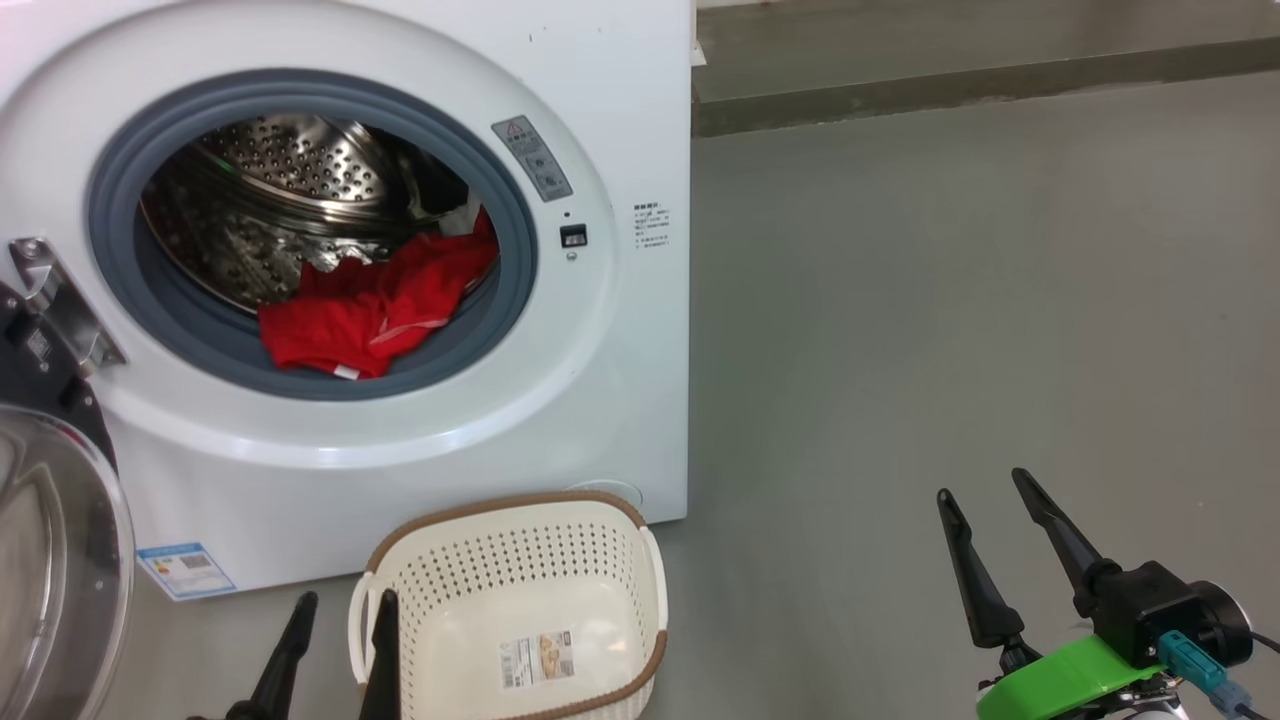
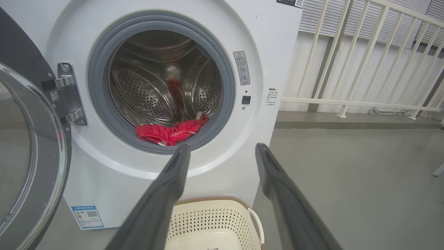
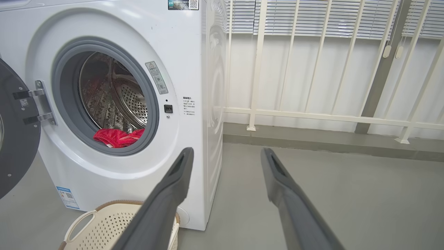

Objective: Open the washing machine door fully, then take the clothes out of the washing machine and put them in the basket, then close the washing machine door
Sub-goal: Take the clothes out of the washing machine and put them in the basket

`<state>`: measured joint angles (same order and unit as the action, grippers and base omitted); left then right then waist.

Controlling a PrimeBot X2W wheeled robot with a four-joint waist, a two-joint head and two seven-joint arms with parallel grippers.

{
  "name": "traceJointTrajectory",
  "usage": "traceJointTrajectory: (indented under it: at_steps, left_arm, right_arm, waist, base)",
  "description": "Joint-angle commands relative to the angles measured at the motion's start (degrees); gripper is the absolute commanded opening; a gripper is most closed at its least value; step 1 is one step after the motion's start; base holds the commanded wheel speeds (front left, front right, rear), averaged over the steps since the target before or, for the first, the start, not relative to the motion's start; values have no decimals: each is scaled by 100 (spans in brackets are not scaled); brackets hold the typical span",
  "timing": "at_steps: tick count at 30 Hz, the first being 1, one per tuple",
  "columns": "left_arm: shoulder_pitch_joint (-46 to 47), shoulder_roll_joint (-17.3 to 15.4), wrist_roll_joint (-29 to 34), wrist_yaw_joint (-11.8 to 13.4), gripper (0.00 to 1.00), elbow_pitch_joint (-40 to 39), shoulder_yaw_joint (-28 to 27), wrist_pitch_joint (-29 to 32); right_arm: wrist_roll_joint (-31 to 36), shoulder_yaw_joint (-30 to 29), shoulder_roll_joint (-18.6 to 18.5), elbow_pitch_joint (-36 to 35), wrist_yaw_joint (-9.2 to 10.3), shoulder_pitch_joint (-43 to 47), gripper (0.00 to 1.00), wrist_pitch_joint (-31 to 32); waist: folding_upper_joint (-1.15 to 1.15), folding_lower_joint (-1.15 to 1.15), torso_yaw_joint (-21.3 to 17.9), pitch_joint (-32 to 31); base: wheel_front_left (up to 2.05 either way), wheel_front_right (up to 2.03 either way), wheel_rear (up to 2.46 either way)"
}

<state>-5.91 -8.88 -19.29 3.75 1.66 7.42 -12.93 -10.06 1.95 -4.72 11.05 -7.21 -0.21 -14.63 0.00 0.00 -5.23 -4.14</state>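
The white washing machine (image 1: 620, 400) stands with its door (image 1: 60, 560) swung wide open to the left on its hinge. Red clothes (image 1: 370, 310) lie at the front of the steel drum, lapping onto the grey rubber ring; a bit of white cloth peeks behind them. The cream basket (image 1: 520, 570) sits on the floor below the opening, holding nothing but its sticker. My left gripper (image 1: 346, 600) is open beside the basket's left handle, fingers aimed at the drum (image 2: 222, 147). My right gripper (image 1: 983, 487) is open over bare floor to the right, holding nothing (image 3: 228, 151).
Grey floor (image 1: 950, 300) stretches to the right of the machine. A raised concrete curb (image 1: 950, 90) and a white railing (image 3: 312, 114) run behind it. The open door (image 2: 31, 156) juts out on the left. A blue label (image 1: 185, 570) marks the machine's lower front.
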Motion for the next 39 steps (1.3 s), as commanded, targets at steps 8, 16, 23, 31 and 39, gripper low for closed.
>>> traceJointTrajectory:
  at_steps: [8, 16, 23, 31, 39]
  left_arm:
    - [160, -81, -52, 58, 100, -258, -226, -37]
    - [134, -103, -67, 31, 100, -315, -220, -81]
    - [148, -166, -27, 22, 100, -353, -198, -108]
    - [138, -187, -36, 61, 100, -323, -183, -107]
    - [162, -191, -55, 105, 100, -277, -159, -88]
  right_arm:
    - [15, 109, -44, -125, -28, -141, 100, -37]
    - [20, 144, -34, -125, -28, -141, 100, -37]
    - [3, 142, -19, -123, -28, -151, 100, -37]
    - [8, 152, -34, -113, -28, -145, 100, -37]
    - [1, 172, -56, -119, -28, -148, 100, -37]
  waist:
    - [0, 0, 22, -29]
    - [0, 0, 39, -34]
    - [0, 0, 11, -39]
    - [0, 0, -11, -48]
    - [0, 0, 27, -20]
  base:
    - [165, -165, 0]
    - [99, -99, 0]
    - [15, -15, 0]
    - [0, 0, 0]
    - [0, 0, 0]
